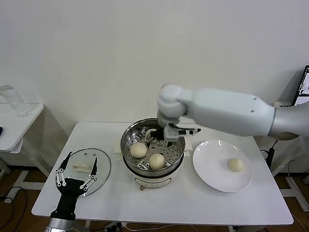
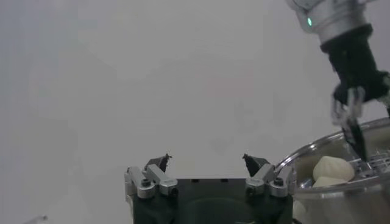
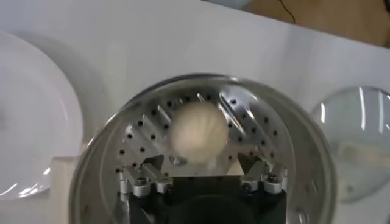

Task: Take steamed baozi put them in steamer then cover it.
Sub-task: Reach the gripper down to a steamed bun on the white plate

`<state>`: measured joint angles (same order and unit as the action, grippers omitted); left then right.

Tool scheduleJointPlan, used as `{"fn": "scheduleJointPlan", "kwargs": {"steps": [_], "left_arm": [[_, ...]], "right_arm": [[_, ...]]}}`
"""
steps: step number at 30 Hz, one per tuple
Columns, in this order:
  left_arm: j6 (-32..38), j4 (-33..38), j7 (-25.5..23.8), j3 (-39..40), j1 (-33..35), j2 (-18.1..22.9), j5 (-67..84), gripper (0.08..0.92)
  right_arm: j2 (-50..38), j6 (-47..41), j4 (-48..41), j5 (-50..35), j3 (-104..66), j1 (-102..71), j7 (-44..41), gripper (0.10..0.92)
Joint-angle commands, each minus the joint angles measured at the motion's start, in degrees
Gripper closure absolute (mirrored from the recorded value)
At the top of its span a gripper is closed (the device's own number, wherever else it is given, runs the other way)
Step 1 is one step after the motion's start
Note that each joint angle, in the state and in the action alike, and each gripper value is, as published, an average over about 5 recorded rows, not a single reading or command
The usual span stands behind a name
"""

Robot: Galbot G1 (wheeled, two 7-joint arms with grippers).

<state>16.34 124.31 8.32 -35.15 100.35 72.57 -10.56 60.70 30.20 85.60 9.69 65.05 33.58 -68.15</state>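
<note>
The steamer stands at the table's middle with two baozi on its perforated tray. My right gripper hangs inside the pot's far side. In the right wrist view it is open, and a third baozi lies on the tray just beyond the fingertips, not gripped. A fourth baozi lies on the white plate. My left gripper is open and empty by the glass lid.
The lid lies flat on the table, left of the steamer, and also shows in the right wrist view. The plate is right of the pot. A side table with a glass stands at far left.
</note>
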Motion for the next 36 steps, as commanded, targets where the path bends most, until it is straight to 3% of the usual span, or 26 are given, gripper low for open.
{"fn": "scheduleJointPlan", "kwargs": {"steps": [1,6,12,23,36], "left_arm": [[-0.1,0.0,0.0,0.4,0.0,-0.1,-0.1,0.177],[-0.1,0.1,0.0,0.6,-0.1,-0.3,-0.2,0.177],[-0.4,0.0,0.0,0.5,-0.3,-0.4,-0.2,0.177],[-1.0,-0.3,0.0,0.6,-0.6,-0.3,-0.2,0.177],[-1.0,-0.3,0.0,0.4,-0.2,0.0,-0.4,0.177]], "right_arm": [[-10.6,-9.9,-7.3,-11.7,-7.3,4.1,-4.5,0.203],[-16.9,-19.9,-17.9,-15.9,-5.1,2.9,-8.7,0.203],[-22.7,-27.5,-26.6,-22.1,0.9,-1.5,-6.8,0.203],[-28.1,-30.7,-25.8,-20.6,4.0,-12.0,-1.0,0.203],[-25.7,-30.6,-28.5,-17.2,-3.6,-22.4,4.0,0.203]]}}
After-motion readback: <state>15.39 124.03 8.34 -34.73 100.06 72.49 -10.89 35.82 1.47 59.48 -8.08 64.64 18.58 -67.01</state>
